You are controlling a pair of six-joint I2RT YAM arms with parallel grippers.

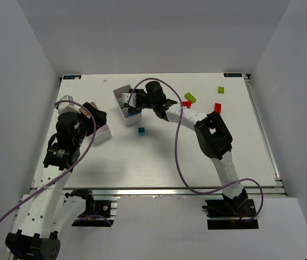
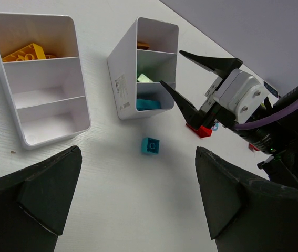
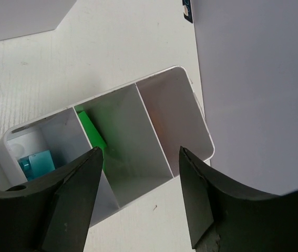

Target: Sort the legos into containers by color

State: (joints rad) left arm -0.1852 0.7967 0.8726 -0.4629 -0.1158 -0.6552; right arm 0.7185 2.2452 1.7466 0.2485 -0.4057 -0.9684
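Observation:
Two white bins stand at the back left, each showing three compartments. The left bin [image 2: 43, 79] holds yellow bricks [image 2: 25, 52]. The middle bin [image 1: 125, 108] [image 3: 154, 131] holds a teal brick [image 3: 36, 163] and a green brick [image 3: 91, 134]. My right gripper [image 3: 141, 173] is open and empty just above this bin; it also shows in the left wrist view [image 2: 191, 79]. My left gripper [image 2: 138, 194] is open and empty above the table, near the left bin [image 1: 103, 133]. A loose teal brick [image 2: 150, 145] [image 1: 141, 130] lies in front of the middle bin.
Loose bricks lie at the back right: a red one [image 1: 187, 104] [image 2: 201, 130], a lime one [image 1: 190, 97], another lime one [image 1: 220, 90] and a second red one [image 1: 217, 106]. Grey walls enclose the table on three sides.

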